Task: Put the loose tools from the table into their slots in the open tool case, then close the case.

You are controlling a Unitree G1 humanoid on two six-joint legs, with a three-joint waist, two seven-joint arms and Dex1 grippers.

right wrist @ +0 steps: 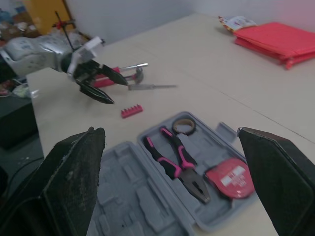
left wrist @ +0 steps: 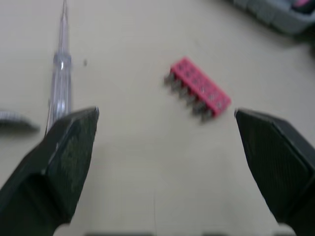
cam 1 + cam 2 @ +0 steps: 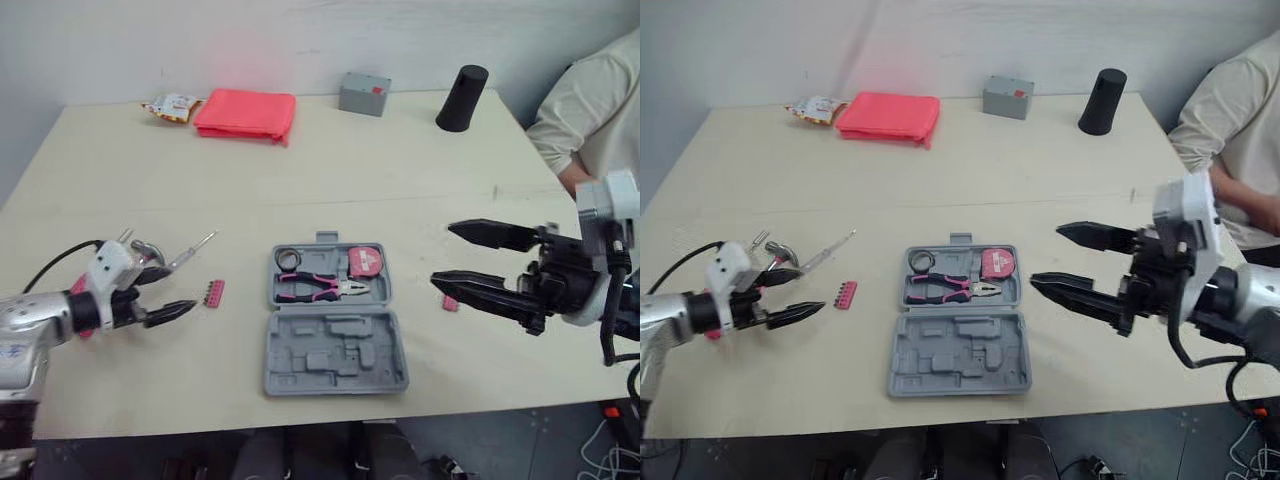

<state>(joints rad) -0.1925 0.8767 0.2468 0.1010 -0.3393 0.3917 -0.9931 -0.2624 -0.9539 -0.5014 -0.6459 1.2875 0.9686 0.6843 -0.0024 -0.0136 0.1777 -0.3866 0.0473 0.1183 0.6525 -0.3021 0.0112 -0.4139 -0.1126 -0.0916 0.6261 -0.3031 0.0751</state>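
Tool case [image 3: 335, 358] holds pliers [image 3: 320, 287] and tape measure [image 3: 364, 262]; red bit strip [image 3: 213, 293] lies by the spread left claw [image 3: 174, 290]; right claw [image 3: 442, 253] gapes too.

L of case [image 3: 335, 360]: bit strip [image 3: 213, 292], screwdriver [image 3: 190, 253]; pliers [image 3: 322, 288] inside.

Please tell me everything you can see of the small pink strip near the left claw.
The small pink plastic bit strip is a short bar holding a row of metal bits along one side. It lies flat on the pale wooden table, between the open left claw and the grey tool case, touching neither.
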